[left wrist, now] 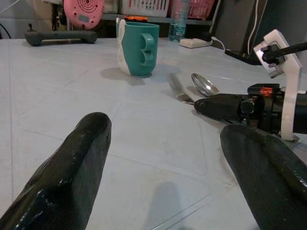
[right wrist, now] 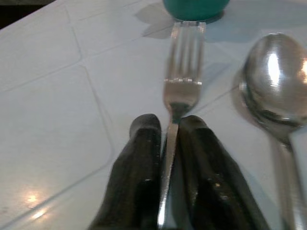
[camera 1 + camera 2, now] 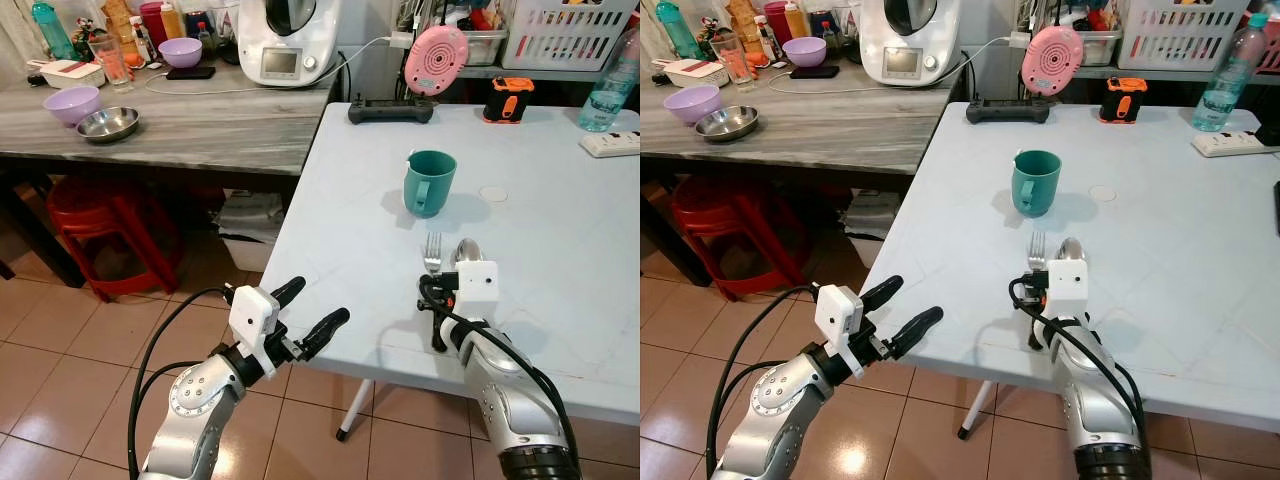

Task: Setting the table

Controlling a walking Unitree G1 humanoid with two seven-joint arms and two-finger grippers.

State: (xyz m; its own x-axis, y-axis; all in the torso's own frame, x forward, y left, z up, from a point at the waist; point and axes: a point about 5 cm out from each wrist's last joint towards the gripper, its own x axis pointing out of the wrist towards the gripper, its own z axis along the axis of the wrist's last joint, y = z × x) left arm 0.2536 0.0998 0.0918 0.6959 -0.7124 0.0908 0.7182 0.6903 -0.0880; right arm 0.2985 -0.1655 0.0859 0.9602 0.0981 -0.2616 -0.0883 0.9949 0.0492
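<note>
Right gripper (image 2: 168, 139) is pinched on the handle of the fork (image 2: 183, 67), both black fingers pressed against the metal, low on the white table (image 3: 560, 260). Fork tines point toward 12 o'clock, at the teal mug (image 3: 430, 182). Spoon (image 3: 466, 251) lies just beside the fork at its 3 o'clock, parallel, bowl up. Mug stands upright, handle facing the robot. Left gripper (image 3: 312, 314) hovers off the table's near edge at 9 o'clock of the fork, fingers (image 1: 72, 167) spread wide, holding nothing. Grey counter (image 3: 200, 125) at 10 o'clock carries a steel bowl (image 3: 108, 123) and purple bowl (image 3: 72, 103).
</note>
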